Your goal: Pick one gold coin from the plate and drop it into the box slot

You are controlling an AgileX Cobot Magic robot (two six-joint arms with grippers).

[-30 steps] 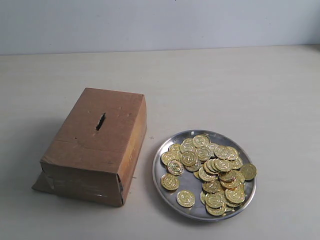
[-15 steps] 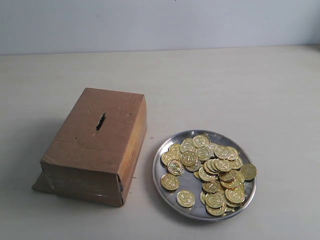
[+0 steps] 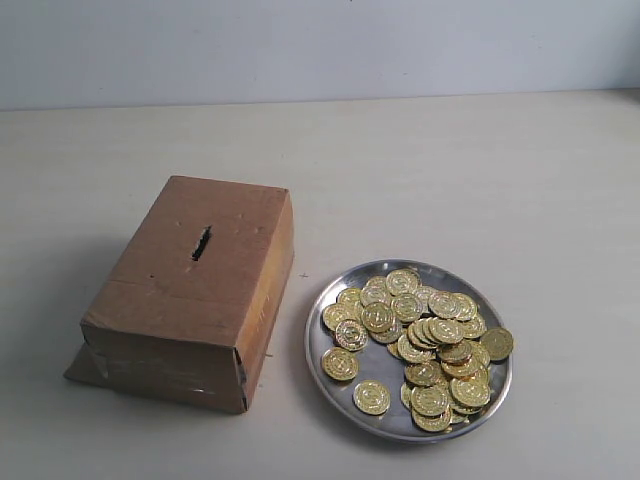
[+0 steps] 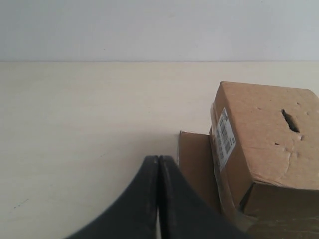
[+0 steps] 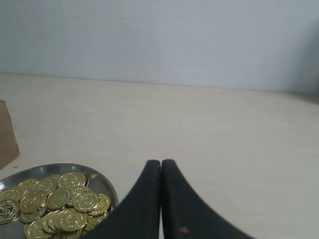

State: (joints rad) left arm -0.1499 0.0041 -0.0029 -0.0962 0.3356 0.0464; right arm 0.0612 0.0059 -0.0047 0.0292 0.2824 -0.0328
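A brown cardboard box (image 3: 190, 290) stands left of centre on the table, and its top face carries a short dark slot (image 3: 201, 243). To its right sits a round silver plate (image 3: 330, 370) holding several gold coins (image 3: 420, 335). Neither gripper shows in the exterior view. In the left wrist view my left gripper (image 4: 158, 158) is shut with nothing in it, beside the box (image 4: 264, 149) and its slot (image 4: 290, 121). In the right wrist view my right gripper (image 5: 161, 162) is shut and empty, close to the plate (image 5: 102, 181) and its coins (image 5: 60, 199).
A flat cardboard flap (image 4: 195, 164) sticks out from under the box at table level. A white label (image 4: 225, 133) is stuck on one box side. A pale wall (image 3: 320, 45) closes the far edge of the table.
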